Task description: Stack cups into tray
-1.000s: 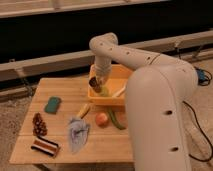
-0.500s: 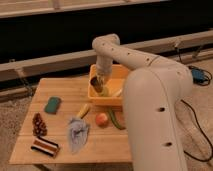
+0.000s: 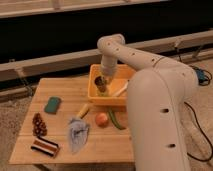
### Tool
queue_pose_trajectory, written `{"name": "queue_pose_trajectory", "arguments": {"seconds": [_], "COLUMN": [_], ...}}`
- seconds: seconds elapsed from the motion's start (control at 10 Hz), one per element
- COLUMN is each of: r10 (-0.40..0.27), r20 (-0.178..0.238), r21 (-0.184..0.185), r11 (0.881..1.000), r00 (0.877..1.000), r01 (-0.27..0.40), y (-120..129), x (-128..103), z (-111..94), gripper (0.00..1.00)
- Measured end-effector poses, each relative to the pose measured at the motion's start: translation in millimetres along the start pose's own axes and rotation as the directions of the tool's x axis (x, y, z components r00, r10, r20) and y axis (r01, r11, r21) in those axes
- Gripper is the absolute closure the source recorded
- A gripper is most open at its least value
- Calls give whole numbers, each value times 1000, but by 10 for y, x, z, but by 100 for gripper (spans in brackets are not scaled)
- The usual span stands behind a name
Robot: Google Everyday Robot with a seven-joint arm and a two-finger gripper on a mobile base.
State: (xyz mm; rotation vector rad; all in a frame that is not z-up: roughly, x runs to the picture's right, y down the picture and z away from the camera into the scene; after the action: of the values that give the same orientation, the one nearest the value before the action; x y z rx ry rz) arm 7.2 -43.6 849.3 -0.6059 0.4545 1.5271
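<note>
Camera view is showing the white arm (image 3: 131, 55) reaching over the far right corner of the wooden table (image 3: 62, 90). The gripper (image 3: 101, 84) is hanging down inside the yellow tray (image 3: 107, 103), close to the tray's left wall. The gripper is shut, but whether it is pinching anything thin cannot be told. A dark round shape is sitting right at its tip and looks like the dark cup (image 3: 99, 80), though this is not certain. The tray is resting along the far edge, toward the right corner. A white utensil (image 3: 120, 91) is lying inside it to the right of the gripper.

An orange fruit (image 3: 102, 119) and a long green vegetable (image 3: 116, 120) are lying just beside each other near the tray's front wall. A yellow item (image 3: 83, 110) is lying to their left, touching a grey cloth (image 3: 78, 135). A green sponge (image 3: 52, 105) is sitting toward the left edge. A dark cluster (image 3: 38, 125) and a striped packet (image 3: 45, 147) are lying by the near left corner.
</note>
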Motion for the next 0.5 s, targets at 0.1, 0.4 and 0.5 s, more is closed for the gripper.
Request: {"name": "queue_pose_trajectory", "arguments": {"seconds": [0.1, 0.4, 0.5], "r10": [0, -1, -2], "r20": [-2, -7, -7], "r21": [0, 0, 0], "r11": [1000, 1000, 1000], "r00": [1000, 1000, 1000], "r01": [0, 1, 2], "y": [7, 26, 38], "x": [-7, -16, -20], "z": [22, 90, 111], "gripper": [100, 100, 100]}}
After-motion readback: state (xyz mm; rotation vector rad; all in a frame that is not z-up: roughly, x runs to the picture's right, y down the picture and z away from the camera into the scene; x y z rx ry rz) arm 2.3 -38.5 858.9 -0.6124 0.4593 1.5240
